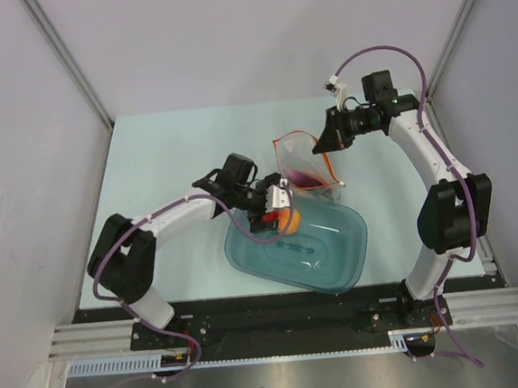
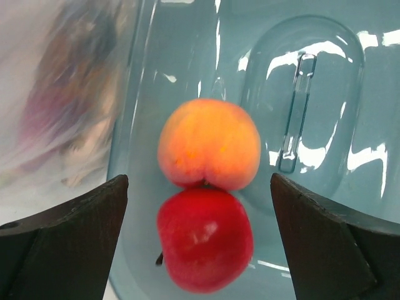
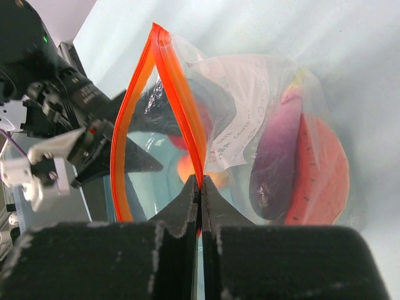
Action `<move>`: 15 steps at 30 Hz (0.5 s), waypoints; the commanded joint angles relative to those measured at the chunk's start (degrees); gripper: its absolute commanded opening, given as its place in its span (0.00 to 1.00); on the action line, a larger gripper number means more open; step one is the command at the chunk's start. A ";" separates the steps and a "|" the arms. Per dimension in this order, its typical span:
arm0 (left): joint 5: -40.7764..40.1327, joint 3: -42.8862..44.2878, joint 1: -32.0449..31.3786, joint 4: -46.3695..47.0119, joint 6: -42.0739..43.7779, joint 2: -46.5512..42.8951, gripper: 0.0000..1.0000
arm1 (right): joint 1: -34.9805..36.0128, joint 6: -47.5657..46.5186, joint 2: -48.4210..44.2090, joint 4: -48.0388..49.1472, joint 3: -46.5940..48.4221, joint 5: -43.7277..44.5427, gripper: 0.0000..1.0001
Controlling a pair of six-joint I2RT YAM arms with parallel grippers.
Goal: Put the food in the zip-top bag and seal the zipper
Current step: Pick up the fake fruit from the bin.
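Note:
My left gripper (image 1: 274, 213) hangs open over the far left corner of the teal tub (image 1: 337, 260). Between its spread fingers (image 2: 75, 237) lie a red apple (image 2: 205, 244) and, just beyond it, an orange round fruit (image 2: 209, 144), both resting on the tub floor (image 2: 325, 94) and touching each other. My right gripper (image 3: 201, 184) is shut on the zipper (image 3: 134, 94), holding the zip-top bag (image 1: 304, 167) up with its mouth gaping toward the tub. Inside the bag sit a purple eggplant (image 3: 278, 162) and a red-orange wedge slice (image 3: 322, 175).
The tub has a raised oval with a handle-like ridge (image 2: 297, 112) in its floor. The bag stands just beyond the tub's far rim (image 1: 314, 198), close to my left wrist. Grey walls close in the pale table (image 1: 165, 157) on three sides.

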 commanded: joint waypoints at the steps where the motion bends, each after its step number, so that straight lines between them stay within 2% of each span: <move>1: -0.44 0.06 -2.92 3.42 -0.43 2.37 0.99 | 0.50 1.11 0.13 0.33 1.44 0.84 0.00; 12: -3.70 1.64 -4.95 1.84 3.44 10.19 0.98 | 1.99 0.05 -0.57 0.42 0.83 2.69 0.00; 15: -4.23 2.60 -5.39 1.75 3.27 9.85 0.89 | 1.99 -0.56 -0.66 0.16 0.48 2.95 0.00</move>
